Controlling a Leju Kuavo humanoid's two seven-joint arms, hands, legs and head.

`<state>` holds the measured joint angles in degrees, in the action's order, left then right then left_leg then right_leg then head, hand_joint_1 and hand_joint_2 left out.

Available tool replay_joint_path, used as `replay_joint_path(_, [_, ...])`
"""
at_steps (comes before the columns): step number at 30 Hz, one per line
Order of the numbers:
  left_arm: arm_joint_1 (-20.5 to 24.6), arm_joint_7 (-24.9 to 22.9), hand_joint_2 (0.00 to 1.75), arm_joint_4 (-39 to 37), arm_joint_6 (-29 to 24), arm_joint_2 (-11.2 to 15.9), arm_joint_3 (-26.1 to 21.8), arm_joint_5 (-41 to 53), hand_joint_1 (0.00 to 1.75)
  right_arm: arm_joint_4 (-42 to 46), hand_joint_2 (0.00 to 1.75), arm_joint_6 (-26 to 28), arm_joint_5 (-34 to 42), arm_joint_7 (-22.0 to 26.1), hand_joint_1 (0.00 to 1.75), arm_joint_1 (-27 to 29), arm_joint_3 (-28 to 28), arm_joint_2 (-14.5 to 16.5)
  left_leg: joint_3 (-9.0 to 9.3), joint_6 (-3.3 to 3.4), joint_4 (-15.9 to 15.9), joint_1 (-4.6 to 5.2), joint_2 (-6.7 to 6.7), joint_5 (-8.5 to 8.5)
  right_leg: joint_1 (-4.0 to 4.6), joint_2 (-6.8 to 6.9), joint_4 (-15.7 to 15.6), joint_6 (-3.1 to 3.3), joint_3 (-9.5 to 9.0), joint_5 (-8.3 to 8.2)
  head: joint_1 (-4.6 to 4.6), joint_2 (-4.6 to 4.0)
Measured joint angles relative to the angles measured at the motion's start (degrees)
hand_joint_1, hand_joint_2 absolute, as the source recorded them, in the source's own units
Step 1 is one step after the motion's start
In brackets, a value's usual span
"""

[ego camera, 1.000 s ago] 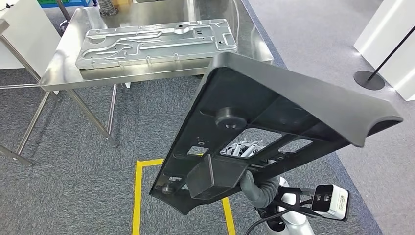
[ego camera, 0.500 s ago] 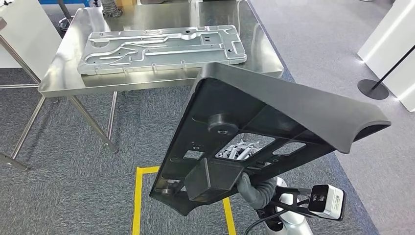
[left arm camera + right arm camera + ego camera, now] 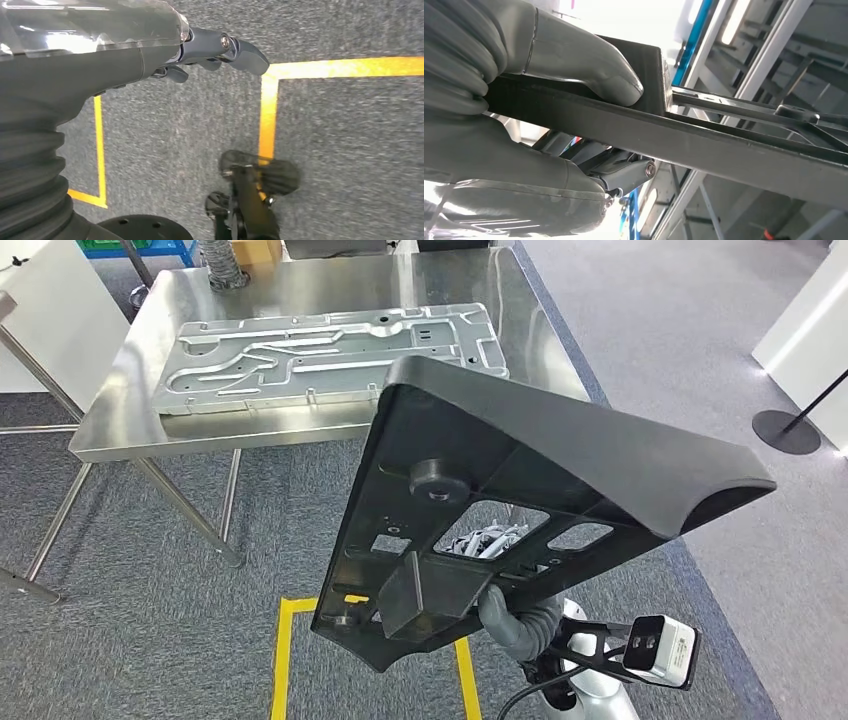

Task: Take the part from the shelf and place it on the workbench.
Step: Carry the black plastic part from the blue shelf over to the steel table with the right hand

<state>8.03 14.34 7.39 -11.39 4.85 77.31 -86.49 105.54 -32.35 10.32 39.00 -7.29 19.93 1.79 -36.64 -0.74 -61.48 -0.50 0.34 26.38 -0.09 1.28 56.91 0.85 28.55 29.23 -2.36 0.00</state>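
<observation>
A large black moulded part [image 3: 560,455] is held up in front of me, tilted, its ribbed underside facing the head view. My right hand [image 3: 490,542] grips it from below, near its lower end, and shows through a cut-out. In the right wrist view the thumb [image 3: 584,65] presses on the part's rim [image 3: 724,145], with the fingers [image 3: 624,172] under it. The steel workbench [image 3: 130,425] stands ahead, beyond the part's top edge. My left hand [image 3: 150,45] hangs over the carpet, holding nothing, fingers [image 3: 235,47] loosely extended.
A grey stamped metal plate [image 3: 330,355] covers much of the workbench top. Yellow tape [image 3: 280,660] marks a square on the carpet below me. A white panel [image 3: 50,320] stands at the left. A round black stand base [image 3: 785,430] sits at the right.
The whole picture has shifted: the camera has moved, and the workbench shows more of its top and sits lower in view. The right hand holds the part as before.
</observation>
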Motion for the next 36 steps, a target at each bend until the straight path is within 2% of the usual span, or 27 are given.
replay_joint_path(1, [-0.09, 0.01, 1.75, 0.00, -0.02, 0.00, 0.00, -0.02, 0.00, -0.04, 1.75, -0.16, 0.11, -0.09, 1.75, -0.03, 0.00, 0.03, 0.54, 0.41, 2.03, 0.16, 0.12, -1.68, 0.06, 0.12, -0.04, -0.35, -0.34, 0.48, 0.00, 0.00])
replay_joint_path(2, [-0.21, 0.03, 1.75, 0.00, -0.03, 0.00, 0.00, -0.04, 0.00, -0.09, 1.75, -0.33, 0.24, -0.19, 1.75, -0.05, 0.01, 0.08, 0.72, 0.87, 2.90, 0.30, 0.15, -2.29, 0.11, 0.21, 0.07, -0.70, -0.53, 0.75, 0.01, 0.00])
replay_joint_path(5, [-0.35, 0.16, 1.75, 0.00, -0.06, 0.00, 0.00, -0.05, 0.00, -0.14, 1.75, -0.57, 0.47, -0.36, 1.75, -0.14, 0.02, 0.25, 1.64, 2.09, 3.36, 0.26, -0.20, -1.89, 0.08, 0.06, 1.23, -1.72, -0.57, 0.99, 0.01, 0.00])
replay_joint_path(6, [-0.30, 0.20, 1.75, 0.00, -0.06, 0.00, 0.00, -0.05, 0.00, -0.14, 1.75, -0.57, 0.49, -0.35, 1.75, -0.21, 0.02, 0.28, 2.16, 2.39, 3.59, 0.17, -0.29, -1.75, 0.01, -0.19, 3.01, -1.96, 0.36, 1.33, 0.01, 0.00])
replay_joint_path(7, [-0.23, 0.23, 1.75, 0.00, -0.06, 0.00, -0.01, -0.06, 0.00, -0.15, 1.75, -0.57, 0.49, -0.35, 1.75, -0.27, -0.01, 0.30, 2.63, 2.63, 3.80, 0.09, -0.37, -1.59, -0.08, -0.46, 5.98, -2.15, 2.15, 2.13, 0.01, 0.00])
replay_joint_path(9, [-0.11, 0.25, 1.75, 0.00, -0.05, 0.00, -0.02, -0.07, 0.00, -0.16, 1.75, -0.53, 0.49, -0.38, 1.75, -0.28, -0.07, 0.31, 3.29, 2.96, 3.92, 0.12, -0.50, -0.96, -0.22, -0.88, 13.59, -2.47, 7.33, 4.89, 0.02, 0.00])
replay_joint_path(10, [-0.13, 0.25, 1.75, 0.00, -0.05, 0.00, -0.02, -0.07, 0.00, -0.16, 1.75, -0.50, 0.49, -0.40, 1.75, -0.23, -0.10, 0.31, 3.67, 3.02, 3.92, 0.14, -0.61, -0.58, -0.26, -0.94, 16.36, -2.57, 9.64, 6.05, 0.01, 0.00])
replay_joint_path(11, [-0.16, 0.24, 1.75, 0.00, -0.05, 0.00, -0.02, -0.07, 0.00, -0.16, 1.75, -0.46, 0.48, -0.43, 1.75, -0.18, -0.13, 0.32, 4.19, 3.03, 3.92, 0.17, -0.75, -0.14, -0.27, -0.97, 17.33, -2.63, 11.11, 6.23, 0.01, 0.00])
replay_joint_path(12, [-0.19, 0.23, 1.75, 0.00, -0.05, -0.01, -0.01, -0.07, 0.00, -0.16, 1.75, -0.43, 0.49, -0.48, 1.75, -0.18, -0.14, 0.32, 4.85, 3.01, 3.92, 0.20, -0.90, 0.33, -0.26, -0.99, 16.23, -2.58, 11.53, 5.15, 0.01, 0.00])
replay_joint_path(13, [-0.20, 0.23, 1.75, 0.00, -0.05, -0.02, -0.01, -0.07, 0.00, -0.16, 1.75, -0.39, 0.50, -0.54, 1.75, -0.21, -0.16, 0.32, 5.62, 2.95, 3.92, 0.25, -1.05, 0.86, -0.21, -1.00, 13.20, -2.42, 10.98, 2.77, 0.01, 0.00])
replay_joint_path(14, [-0.20, 0.23, 1.75, 0.00, -0.05, -0.05, -0.01, -0.07, 0.00, -0.15, 1.75, -0.37, 0.51, -0.64, 1.75, -0.27, -0.16, 0.33, 6.29, 2.86, 3.97, 0.29, -1.19, 1.41, -0.07, -1.02, 8.99, -2.07, 9.90, -0.53, 0.02, 0.00])
replay_joint_path(15, [-0.15, 0.22, 1.75, 0.00, -0.04, -0.16, -0.01, -0.08, 0.00, -0.15, 1.75, -0.34, 0.56, -0.77, 1.75, -0.33, -0.19, 0.33, 6.89, 2.70, 3.96, 0.38, -1.30, 1.91, 0.14, -1.06, 5.38, -1.65, 8.97, -3.03, 0.01, 0.00])
replay_joint_path(16, [-0.10, 0.20, 1.75, 0.00, -0.03, -0.26, -0.01, -0.08, 0.00, -0.14, 1.75, -0.29, 0.61, -0.93, 1.75, -0.40, -0.21, 0.34, 7.21, 2.45, 4.01, 0.41, -1.38, 2.34, 0.36, -1.14, 2.72, -1.22, 8.33, -4.58, 0.01, 0.00])
replay_joint_path(17, [-0.08, 0.17, 1.75, 0.00, -0.03, -0.35, 0.00, -0.09, 0.00, -0.11, 1.75, -0.22, 0.67, -1.10, 1.75, -0.45, -0.23, 0.37, 7.41, 2.13, 3.97, 0.41, -1.41, 2.58, 0.57, -1.21, 1.32, -0.79, 8.11, -5.39, 0.01, 0.00])
replay_joint_path(19, [-0.12, 0.14, 1.75, 0.00, -0.01, -0.38, 0.00, -0.09, 0.00, -0.02, 1.75, -0.03, 0.82, -1.38, 1.75, -0.53, -0.27, 0.45, 7.82, 1.34, 3.84, 0.43, -1.41, 2.75, 0.61, -1.30, 0.73, -0.09, 7.69, -5.09, 0.02, 0.00])
replay_joint_path(21, [-0.07, 0.14, 1.75, 0.00, 0.01, -0.33, 0.01, -0.09, 0.00, 0.14, 1.75, 0.13, 0.95, -1.47, 1.75, -0.61, -0.33, 0.55, 7.72, 0.80, 2.06, 0.41, -1.23, 3.45, 0.30, -1.20, 0.12, 0.52, 6.32, -5.01, 0.01, 0.00])
replay_joint_path(23, [0.09, 0.13, 1.75, 0.00, 0.01, -0.34, 0.02, -0.09, 0.00, 0.30, 1.75, 0.23, 1.02, -1.47, 1.75, -0.70, -0.37, 0.69, 4.95, 0.39, -3.60, 0.20, -0.97, 5.64, 0.07, -1.09, -0.27, 0.84, 5.05, -4.49, 0.01, 0.00])
replay_joint_path(25, [0.00, 0.11, 1.75, 0.00, -0.02, -0.33, 0.02, -0.09, 0.00, 0.34, 1.75, 0.31, 1.06, -1.51, 1.75, -0.62, -0.38, 0.77, 0.42, -0.13, -10.44, -0.07, -0.83, 8.43, 0.04, -1.12, -0.28, 0.90, 4.25, -3.69, 0.01, 0.00])
replay_joint_path(26, [-0.11, 0.10, 1.75, 0.00, -0.04, -0.31, 0.02, -0.09, 0.00, 0.34, 1.75, 0.33, 1.08, -1.53, 1.75, -0.55, -0.39, 0.76, -1.16, -0.33, -11.99, -0.18, -0.79, 8.86, 0.01, -1.18, -0.26, 0.84, 3.78, -3.26, 0.01, 0.00])
replay_joint_path(27, [-0.23, 0.09, 1.75, 0.00, -0.06, -0.30, 0.02, -0.09, 0.00, 0.34, 1.75, 0.35, 1.11, -1.56, 1.75, -0.52, -0.40, 0.77, -1.84, -0.45, -11.57, -0.27, -0.75, 8.07, -0.03, -1.24, -0.23, 0.74, 3.21, -2.79, 0.00, 0.00])
replay_joint_path(28, [-0.29, 0.08, 1.75, 0.00, -0.08, -0.30, 0.02, -0.09, 0.00, 0.36, 1.75, 0.35, 1.15, -1.59, 1.75, -0.52, -0.41, 0.77, -1.49, -0.52, -9.07, -0.34, -0.70, 5.98, -0.10, -1.28, -0.20, 0.60, 2.54, -2.28, 0.00, 0.00])
replay_joint_path(29, [-0.33, 0.08, 1.75, 0.00, -0.08, -0.29, 0.02, -0.10, 0.00, 0.37, 1.75, 0.35, 1.21, -1.64, 1.75, -0.53, -0.42, 0.80, -0.45, -0.50, -5.13, -0.41, -0.62, 2.93, -0.16, -1.28, -0.16, 0.40, 1.81, -1.71, 0.00, 0.00])
replay_joint_path(30, [-0.38, 0.09, 1.75, 0.00, -0.08, -0.28, 0.02, -0.11, 0.00, 0.37, 1.75, 0.34, 1.29, -1.72, 1.75, -0.56, -0.42, 0.85, 0.57, -0.41, -1.50, -0.36, -0.53, 0.64, -0.16, -1.27, -0.07, 0.14, 1.14, -1.18, 0.01, 0.00])
replay_joint_path(31, [-0.39, 0.10, 1.75, 0.00, -0.08, -0.28, 0.02, -0.13, 0.00, 0.38, 1.75, 0.34, 1.43, -1.82, 1.75, -0.62, -0.42, 0.91, 1.35, -0.13, 1.16, -0.25, -0.41, -0.70, -0.13, -1.27, -0.01, -0.18, 0.73, -0.70, 0.01, 0.00])
replay_joint_path(32, [-0.46, 0.11, 1.75, 0.00, -0.09, -0.28, 0.02, -0.15, 0.00, 0.39, 1.75, 0.33, 1.55, -1.97, 1.75, -0.68, -0.42, 0.98, 1.76, 0.26, 2.59, -0.11, -0.34, -1.46, -0.08, -1.27, 0.04, -0.57, 0.50, -0.28, 0.01, 0.00])
replay_joint_path(35, [-0.66, 0.19, 1.75, 0.00, -0.12, -0.26, 0.02, -0.17, 0.00, 0.52, 1.75, 0.31, 1.84, -2.29, 1.75, -0.90, -0.42, 1.07, 2.30, 1.60, 3.01, -0.05, -0.43, -1.50, -0.03, -1.30, 0.77, -1.62, 0.31, 0.23, 0.02, 0.00])
replay_joint_path(36, [-0.66, 0.22, 1.75, 0.00, -0.12, -0.25, 0.02, -0.17, 0.00, 0.60, 1.75, 0.31, 1.90, -2.32, 1.75, -1.02, -0.42, 1.07, 2.65, 1.94, 3.20, -0.14, -0.48, -1.39, -0.09, -1.29, 2.04, -1.84, 0.74, 0.49, 0.02, 0.00])
